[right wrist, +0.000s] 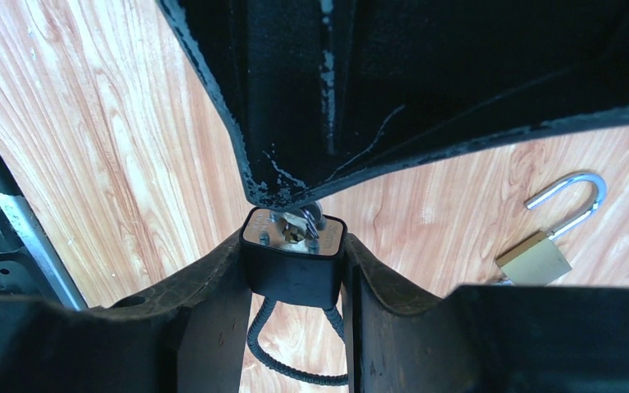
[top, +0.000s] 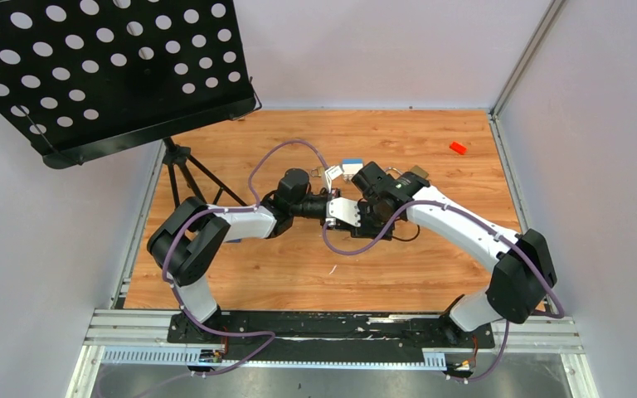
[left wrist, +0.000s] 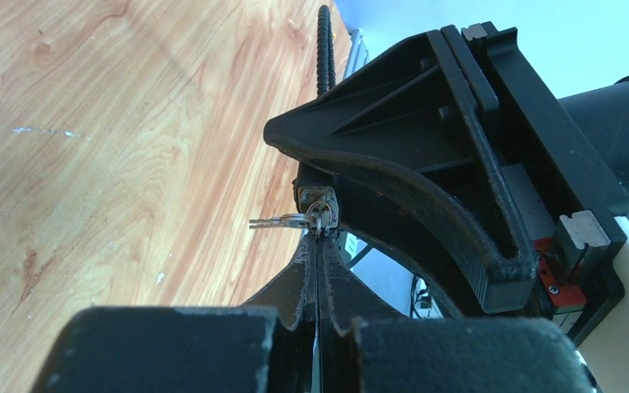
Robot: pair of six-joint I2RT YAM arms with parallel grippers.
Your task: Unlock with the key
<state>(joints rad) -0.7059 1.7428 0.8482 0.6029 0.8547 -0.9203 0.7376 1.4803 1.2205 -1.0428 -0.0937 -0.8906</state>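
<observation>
Left tool [left wrist: 318, 240] pinched shut on the key [left wrist: 311, 219], right tool [right wrist: 295, 247] part-open, clamping black cable lock [right wrist: 292, 282]

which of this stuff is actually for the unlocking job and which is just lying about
In use: key, black cable lock, left gripper, right gripper.
Lying about: open brass padlock, red block, perforated black stand.

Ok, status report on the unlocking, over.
Left gripper shut on key at lock face. Right gripper clamps black lock. Open brass padlock lies aside, nothing blocking.
</observation>
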